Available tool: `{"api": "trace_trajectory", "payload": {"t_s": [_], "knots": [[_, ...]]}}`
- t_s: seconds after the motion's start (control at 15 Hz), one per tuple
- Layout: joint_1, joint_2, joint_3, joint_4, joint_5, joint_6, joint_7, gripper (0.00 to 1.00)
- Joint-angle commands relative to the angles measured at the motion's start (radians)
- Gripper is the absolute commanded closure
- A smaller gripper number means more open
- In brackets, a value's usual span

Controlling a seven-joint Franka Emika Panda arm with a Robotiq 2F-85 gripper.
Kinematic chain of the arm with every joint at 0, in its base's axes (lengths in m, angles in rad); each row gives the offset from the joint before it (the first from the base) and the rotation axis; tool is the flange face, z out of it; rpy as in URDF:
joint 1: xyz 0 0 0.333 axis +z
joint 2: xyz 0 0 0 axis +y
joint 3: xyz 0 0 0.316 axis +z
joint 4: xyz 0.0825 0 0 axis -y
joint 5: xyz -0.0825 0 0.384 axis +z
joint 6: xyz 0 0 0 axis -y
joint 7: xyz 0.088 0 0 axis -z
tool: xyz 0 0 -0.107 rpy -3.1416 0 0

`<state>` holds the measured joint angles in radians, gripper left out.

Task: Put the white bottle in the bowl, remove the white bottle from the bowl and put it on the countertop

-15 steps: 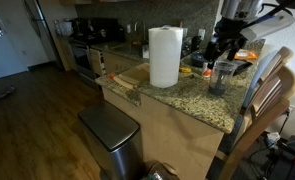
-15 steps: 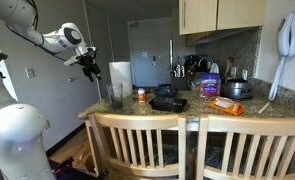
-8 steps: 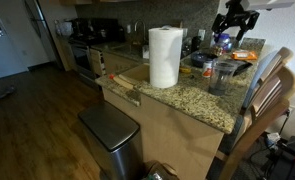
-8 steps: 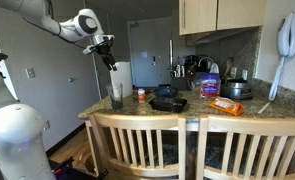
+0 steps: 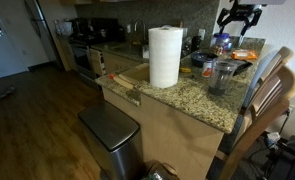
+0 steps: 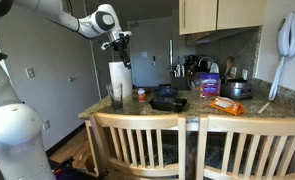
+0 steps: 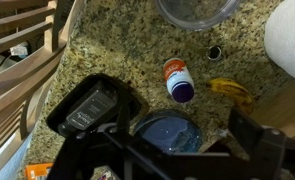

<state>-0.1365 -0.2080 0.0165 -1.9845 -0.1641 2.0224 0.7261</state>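
While claw (image 5: 238, 21) gapes above, white bottle (image 7: 177, 78) stands on countertop (image 7: 107, 45) nr bowl (image 7: 167, 132).

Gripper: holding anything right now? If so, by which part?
Nothing is held. The gripper is open, high above the countertop; the white bottle stands upright there, clear of the fingers.

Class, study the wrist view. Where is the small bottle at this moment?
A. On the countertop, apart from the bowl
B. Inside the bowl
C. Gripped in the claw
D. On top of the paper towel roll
A: the bottle rests on the bare speckled countertop, apart from the bowl, while the claw hangs open above, holding nothing.
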Motion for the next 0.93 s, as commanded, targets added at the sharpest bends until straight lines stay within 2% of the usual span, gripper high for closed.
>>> {"api": "trace_trajectory", "payload": {"t_s": [0.0,0.13,0.33,0.4,0.6,0.8,0.87], "knots": [[0.006,0.022,-0.002,0.018,-0.007,-0.001,0.056,0.0],[-0.009,0.134,0.008,0.078,-0.055,0.017,0.227,0.0],[0.005,0.295,-0.022,0.174,-0.071,-0.029,0.37,0.0],[0.025,0.165,-0.029,0.071,-0.063,0.0,0.306,0.0],[0.034,0.294,-0.052,0.143,-0.059,0.001,0.355,0.0],[0.034,0.303,-0.053,0.164,-0.059,-0.003,0.357,0.0],[0.039,0.324,-0.057,0.188,-0.064,-0.016,0.398,0.0]]}}
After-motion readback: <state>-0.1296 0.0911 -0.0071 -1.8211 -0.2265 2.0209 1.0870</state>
